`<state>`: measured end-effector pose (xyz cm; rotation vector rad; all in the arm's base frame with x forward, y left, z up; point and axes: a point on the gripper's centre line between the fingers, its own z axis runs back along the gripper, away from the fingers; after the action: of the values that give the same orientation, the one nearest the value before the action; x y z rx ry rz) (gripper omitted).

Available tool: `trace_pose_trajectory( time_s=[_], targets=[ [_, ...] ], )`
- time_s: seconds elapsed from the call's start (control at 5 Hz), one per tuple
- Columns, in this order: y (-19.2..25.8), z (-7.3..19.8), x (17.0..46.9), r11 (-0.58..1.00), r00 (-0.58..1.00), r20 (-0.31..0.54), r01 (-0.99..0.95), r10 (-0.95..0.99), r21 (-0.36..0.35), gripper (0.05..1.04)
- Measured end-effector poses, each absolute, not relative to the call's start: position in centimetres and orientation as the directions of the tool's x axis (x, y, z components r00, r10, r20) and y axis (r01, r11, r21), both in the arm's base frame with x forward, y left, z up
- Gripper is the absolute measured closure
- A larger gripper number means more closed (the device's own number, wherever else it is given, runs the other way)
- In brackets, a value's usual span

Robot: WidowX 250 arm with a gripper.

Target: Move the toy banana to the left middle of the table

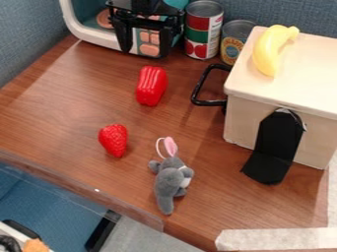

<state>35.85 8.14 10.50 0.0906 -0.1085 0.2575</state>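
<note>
The yellow toy banana (pixel 266 51) lies on the flat top of a light wooden box at the right, near the top's left edge. My gripper (pixel 149 42) hangs at the upper left, in front of the white-and-teal toy piece and well to the left of the banana. It is open, with its two black fingers apart, and does not touch the banana. The brown wooden table (pixel 59 106) stretches across the left and middle of the view.
A red pepper (pixel 152 85), a strawberry (pixel 114 140) and a grey plush rabbit (pixel 171 181) are on the table. Two cans (pixel 203 29) stand at the back. The box (pixel 253 123) has a black handle (pixel 201 87) and a black bracket (pixel 276 145). The table's front edge runs along the lower left.
</note>
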Motion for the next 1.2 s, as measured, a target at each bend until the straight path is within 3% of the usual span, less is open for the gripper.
trace_pose_trajectory(
  time_s=[0.2, 0.6, 0.8, 1.2],
  targets=[
    [8.0, 9.5, 35.9, 0.962, 0.962, 0.092, -0.262, 0.255, 0.070, 0.085],
    [2.4, 15.1, 36.2, 0.981, 0.963, 0.192, -0.184, 0.192, -0.059, 0.085],
    [-1.4, 16.6, 36.5, 0.991, 0.970, 0.221, -0.082, 0.105, -0.109, 0.085],
    [-7.7, 14.7, 37.8, 0.996, 0.984, 0.173, 0.056, -0.042, -0.075, 0.085]
  ],
)
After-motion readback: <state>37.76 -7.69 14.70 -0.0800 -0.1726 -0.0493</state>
